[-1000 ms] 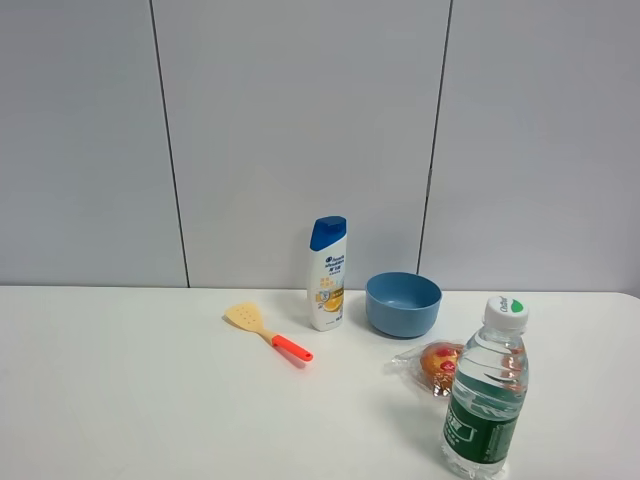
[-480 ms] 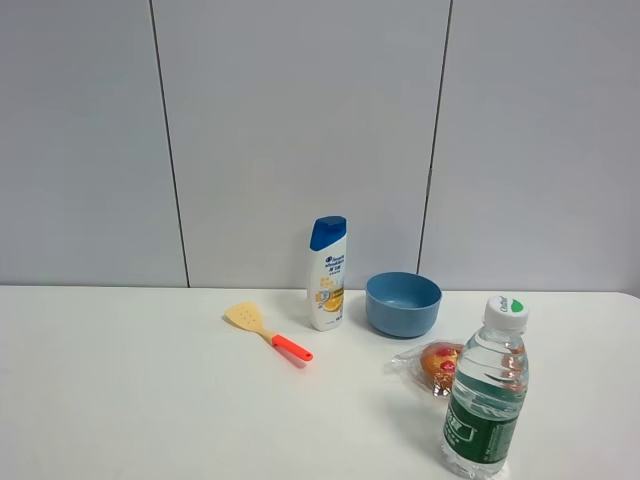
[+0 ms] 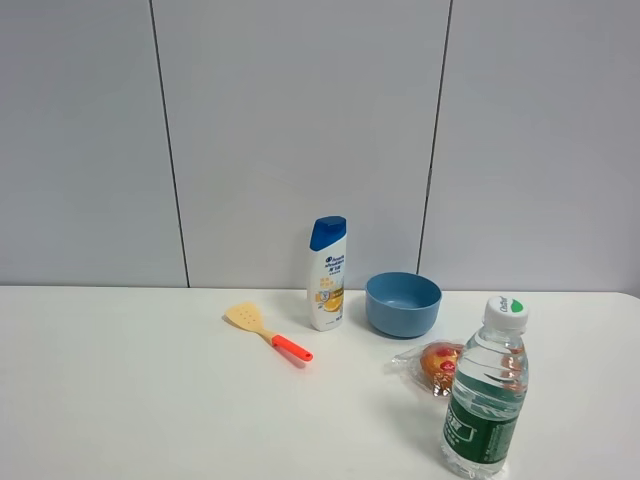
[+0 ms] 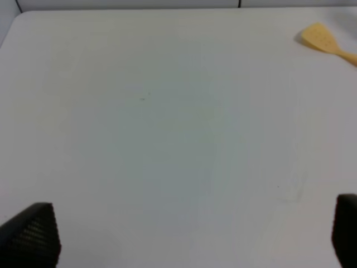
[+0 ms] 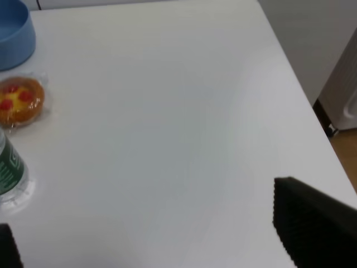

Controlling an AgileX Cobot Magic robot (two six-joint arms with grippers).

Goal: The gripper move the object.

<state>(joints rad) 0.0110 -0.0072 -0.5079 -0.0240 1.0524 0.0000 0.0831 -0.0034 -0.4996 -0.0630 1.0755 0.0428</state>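
Note:
The clear water bottle (image 3: 487, 395) with a dark green label and white cap stands upright near the table's front right. Its lower part also shows in the right wrist view (image 5: 10, 167). Neither gripper shows in the exterior high view. In the left wrist view my left gripper (image 4: 189, 240) is open and empty over bare table, with its black fingertips (image 4: 33, 234) far apart. In the right wrist view my right gripper (image 5: 150, 245) is open and empty, with the bottle off to one side of it, apart from the fingers (image 5: 312, 229).
A white shampoo bottle with a blue cap (image 3: 327, 273) and a blue bowl (image 3: 403, 303) stand near the back wall. A yellow spatula with a red handle (image 3: 266, 331) lies left of them. A wrapped pastry (image 3: 437, 364) lies just behind the water bottle. The table's right edge (image 5: 301, 84) is close.

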